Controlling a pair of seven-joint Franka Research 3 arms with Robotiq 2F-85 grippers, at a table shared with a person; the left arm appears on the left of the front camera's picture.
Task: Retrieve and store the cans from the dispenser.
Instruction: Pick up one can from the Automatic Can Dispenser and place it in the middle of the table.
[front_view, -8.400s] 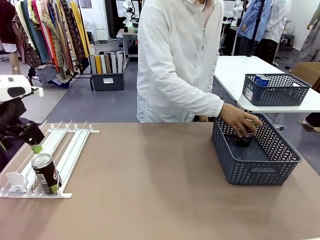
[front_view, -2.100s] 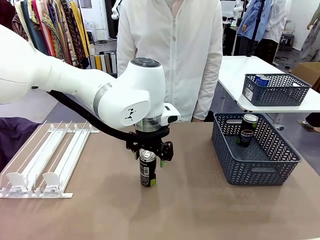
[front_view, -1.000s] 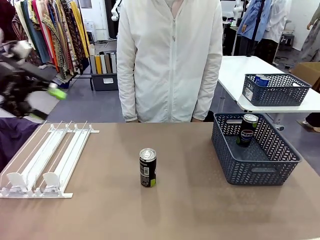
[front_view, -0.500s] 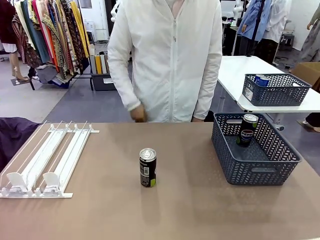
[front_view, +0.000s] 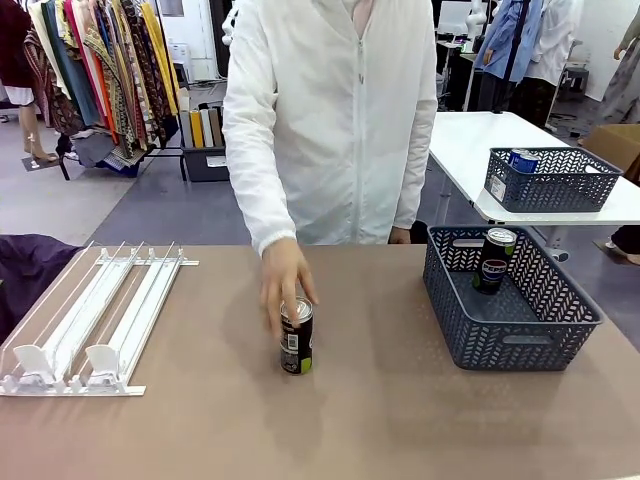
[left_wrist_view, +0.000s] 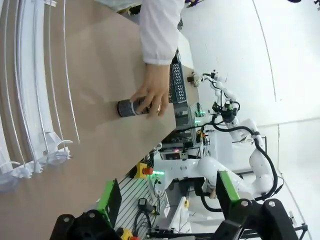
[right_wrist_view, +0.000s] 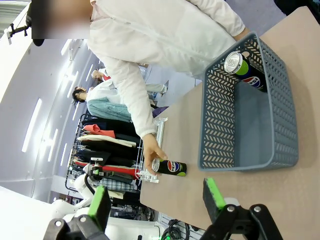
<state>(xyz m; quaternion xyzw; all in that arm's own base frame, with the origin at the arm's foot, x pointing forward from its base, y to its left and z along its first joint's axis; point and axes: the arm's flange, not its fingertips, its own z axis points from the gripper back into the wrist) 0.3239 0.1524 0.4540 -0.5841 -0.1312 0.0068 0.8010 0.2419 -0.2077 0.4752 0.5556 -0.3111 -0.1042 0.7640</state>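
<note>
A black Pepsi can (front_view: 296, 345) stands upright at the middle of the table, and the person's hand (front_view: 282, 282) rests on its top and side. The same can (left_wrist_view: 129, 107) lies under that hand (left_wrist_view: 152, 95) in the left wrist view, far from my left gripper (left_wrist_view: 167, 196), which is open and holds nothing. A second black can (front_view: 494, 259) stands inside the grey basket (front_view: 520, 345). The dispenser (front_view: 95, 315) sits at the table's left. My right gripper (right_wrist_view: 156, 200) is open, off the table's near right, looking at the can (right_wrist_view: 172, 167) and the basket (right_wrist_view: 215, 110).
On a white table behind, a second grey basket (front_view: 560, 185) holds a blue can (front_view: 522, 159). The person in a white jacket (front_view: 330, 120) stands at the far edge. Clothes racks fill the back left.
My left arm set the can at the table's middle, let go and pulled away left out of the front view. The person's hand has since come down onto that can.
</note>
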